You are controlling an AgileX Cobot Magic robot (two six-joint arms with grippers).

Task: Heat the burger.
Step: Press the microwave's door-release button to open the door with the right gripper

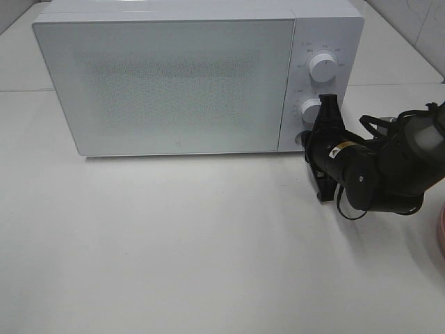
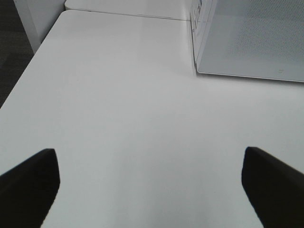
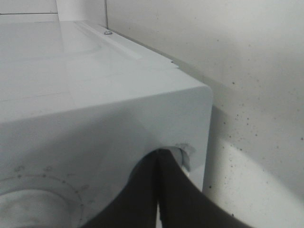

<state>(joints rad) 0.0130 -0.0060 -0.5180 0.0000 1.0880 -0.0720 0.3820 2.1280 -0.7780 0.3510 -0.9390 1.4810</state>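
The burger is not in view in any frame. The white microwave (image 1: 174, 83) stands at the back of the table with its frosted door closed. My right gripper (image 1: 307, 142) is shut, its fingertips against the small round grey button (image 1: 300, 137) at the bottom of the control panel, below the lower dial (image 1: 311, 110). In the right wrist view the closed gripper (image 3: 159, 154) meets that button (image 3: 186, 154), with the lower dial (image 3: 28, 206) beside it. My left gripper (image 2: 149, 190) is open and empty over bare table, left of the microwave (image 2: 251, 38).
An upper dial (image 1: 323, 67) sits on the control panel. The rim of a pink plate (image 1: 440, 229) shows at the right edge. The white table (image 1: 174, 243) stretches in front of the microwave. More white tabletop (image 3: 247, 57) is behind it.
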